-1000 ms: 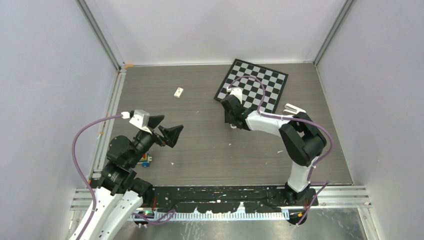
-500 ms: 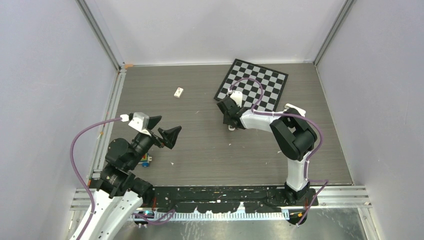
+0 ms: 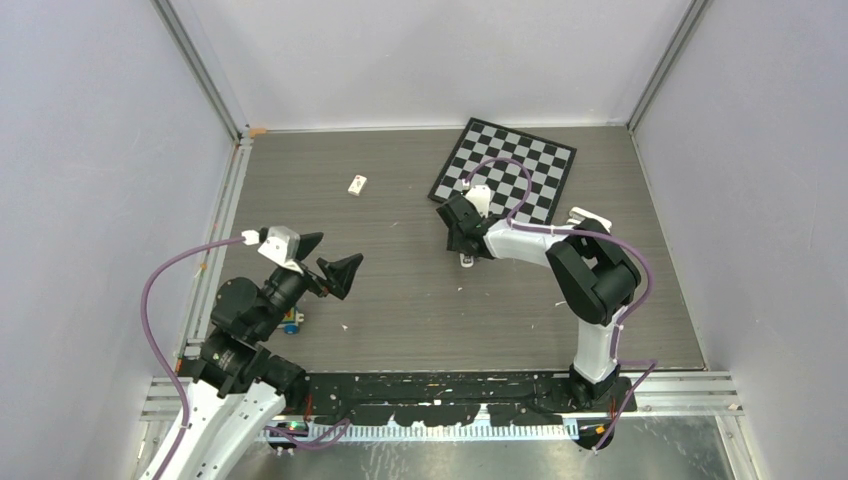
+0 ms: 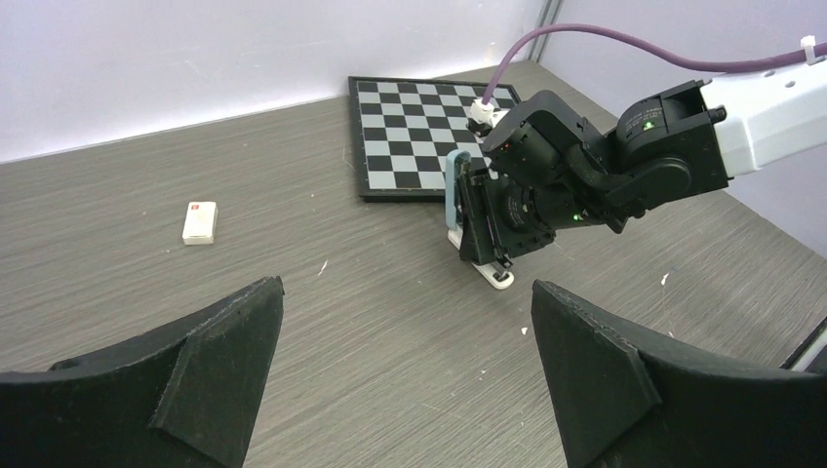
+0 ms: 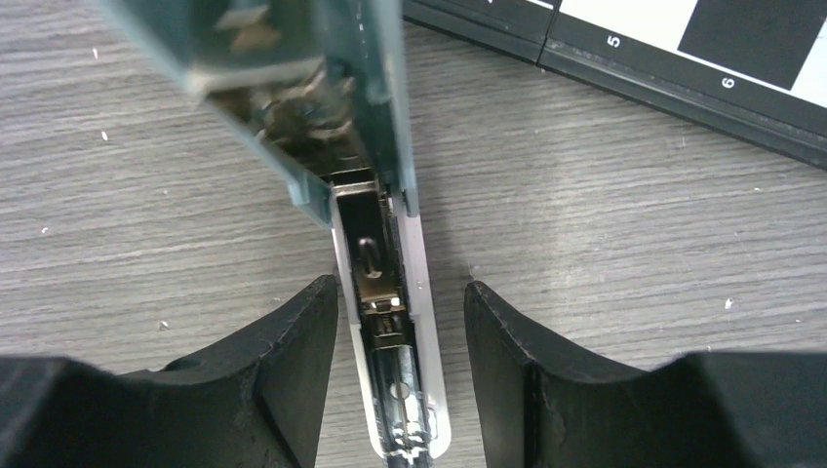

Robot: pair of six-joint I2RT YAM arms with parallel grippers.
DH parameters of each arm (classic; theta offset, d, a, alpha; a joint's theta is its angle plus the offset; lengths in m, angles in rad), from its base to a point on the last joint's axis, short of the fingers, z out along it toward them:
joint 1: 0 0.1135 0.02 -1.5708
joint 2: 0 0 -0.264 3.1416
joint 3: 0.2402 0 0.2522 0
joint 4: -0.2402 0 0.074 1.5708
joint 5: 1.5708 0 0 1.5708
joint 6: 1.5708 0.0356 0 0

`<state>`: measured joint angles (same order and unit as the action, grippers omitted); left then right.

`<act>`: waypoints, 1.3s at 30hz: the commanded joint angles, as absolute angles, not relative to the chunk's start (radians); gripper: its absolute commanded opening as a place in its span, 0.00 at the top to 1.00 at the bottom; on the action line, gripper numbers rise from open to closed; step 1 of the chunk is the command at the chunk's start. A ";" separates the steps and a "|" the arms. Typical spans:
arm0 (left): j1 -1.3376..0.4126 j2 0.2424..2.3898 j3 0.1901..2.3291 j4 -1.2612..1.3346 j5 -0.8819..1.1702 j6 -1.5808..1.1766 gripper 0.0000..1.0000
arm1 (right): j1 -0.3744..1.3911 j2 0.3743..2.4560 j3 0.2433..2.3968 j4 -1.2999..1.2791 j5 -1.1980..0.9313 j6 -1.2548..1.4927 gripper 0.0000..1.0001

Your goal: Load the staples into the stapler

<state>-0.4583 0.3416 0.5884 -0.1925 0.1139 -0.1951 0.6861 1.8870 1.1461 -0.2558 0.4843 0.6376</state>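
Grey wood-grain tabletop (image 3: pixel 400 310), pale walls on three sides. Black-and-white chequered board (image 3: pixel 515 170) lies flat in the far right corner. Right arm reaches in low just in front of it; the right gripper (image 5: pixel 402 292) straddles the small stapler with white base and pale-blue lid (image 4: pixel 493 277). Jaws parted, a strip of table showing between one finger and the base, so I read it as released, not clamped. Blue lid (image 5: pixel 366 88) stands swung up; metal magazine channel (image 5: pixel 375 268) faces up, with no strip of staples in the part that shows. Left gripper (image 4: pixel 407 288) hangs above the near left of the table, spread wide, nothing in it. Staples: small white cardboard box with a reddish mark (image 4: pixel 200 222), lying flat toward the far left, well apart from the stapler. Step in hand, as I judge it: leave the stapler open and go for the box. To do it well, the right gripper should lift straight off, neither tipping the stapler nor knocking the lid shut. The left gripper looks better placed for the box, and I see nothing lying between the two. Little multicoloured toy block (image 3: pixel 292 322) sits by the left arm's base, out of the way. Scattered white flecks (image 4: pixel 322 265) on the surface, too small to identify.
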 commanded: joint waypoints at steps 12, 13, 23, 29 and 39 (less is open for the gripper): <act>-0.463 0.331 0.592 -0.186 0.136 -0.157 0.00 | 0.640 1.566 1.181 -0.452 0.474 0.668 0.18; -0.462 0.329 0.593 -0.188 0.137 -0.157 0.00 | 0.622 1.544 1.182 -0.470 0.474 0.685 0.16; -0.462 0.316 0.598 -0.208 0.155 -0.150 0.00 | 0.340 1.506 1.227 -0.599 0.542 0.694 0.00; -0.464 0.304 0.596 -0.209 0.158 -0.147 0.00 | 0.152 1.554 1.250 -0.602 0.531 0.705 0.00; -0.469 0.298 0.594 -0.209 0.178 -0.142 0.00 | -0.014 1.735 1.411 -0.578 0.343 0.087 0.02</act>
